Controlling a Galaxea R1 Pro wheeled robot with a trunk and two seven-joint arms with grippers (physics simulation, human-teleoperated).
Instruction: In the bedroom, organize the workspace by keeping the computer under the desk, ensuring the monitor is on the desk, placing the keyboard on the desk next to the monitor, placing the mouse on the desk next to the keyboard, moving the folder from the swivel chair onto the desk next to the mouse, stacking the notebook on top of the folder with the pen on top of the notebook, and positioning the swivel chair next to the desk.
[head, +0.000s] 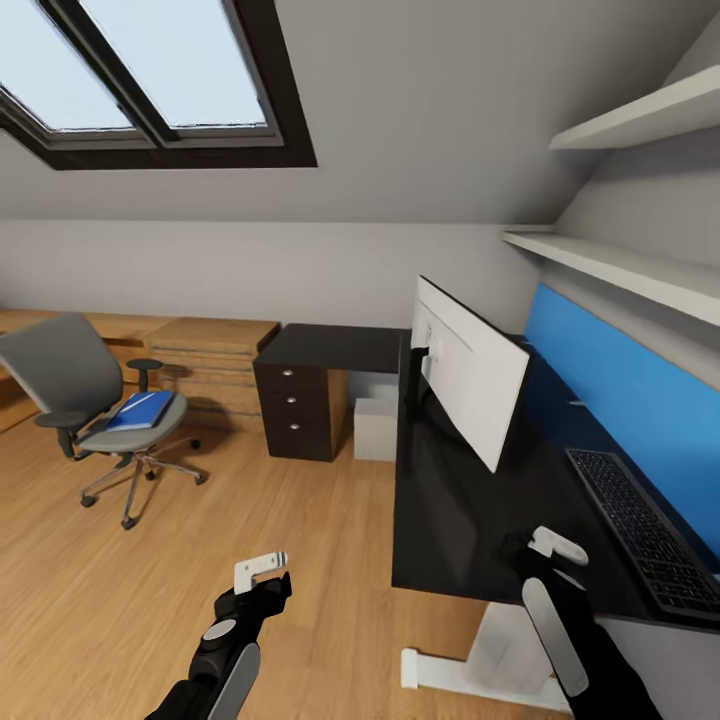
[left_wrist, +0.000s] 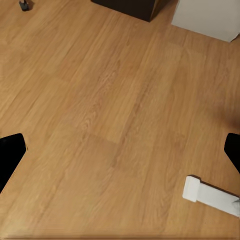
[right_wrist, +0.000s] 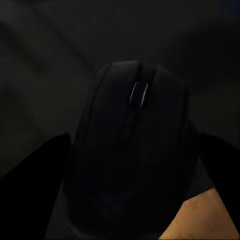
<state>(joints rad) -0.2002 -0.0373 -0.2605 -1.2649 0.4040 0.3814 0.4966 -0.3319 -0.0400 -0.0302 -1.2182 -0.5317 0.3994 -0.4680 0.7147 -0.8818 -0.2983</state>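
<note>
**Ana:** Grey seat first: where does the swivel chair (head: 85, 400) stand?

**Ben:** Well apart from the counter (head: 450, 520), out on the wooden floor (head: 200, 530) to its left. The blue folder (head: 140, 410) lies flat on the seat.

**Ana:** And the left end effector (head: 262, 570)?

**Ben:** It hangs over the floor, left of the counter's front corner. It is released, with its fingers (left_wrist: 10, 155) spread wide and nothing between them.

**Ana:** What is under the counter?

**Ben:** The pale computer (head: 377, 425) stands on the floor beneath it, just beside the dark drawer unit (head: 297, 410).

**Ana:** On top?

**Ben:** The monitor (head: 470, 385) stands upright on the counter with its pale back toward the room. The right end effector (head: 555, 545) is over the counter's front edge. In the right wrist view the dark mouse (right_wrist: 132, 160) sits between its fingers, but it is too dark there to tell whether they are clenched on it.

**Ana:** And furthest right?

**Ben:** The keyboard (head: 645, 530) lies flat on the counter along the blue wall panel (head: 630, 390).
</note>
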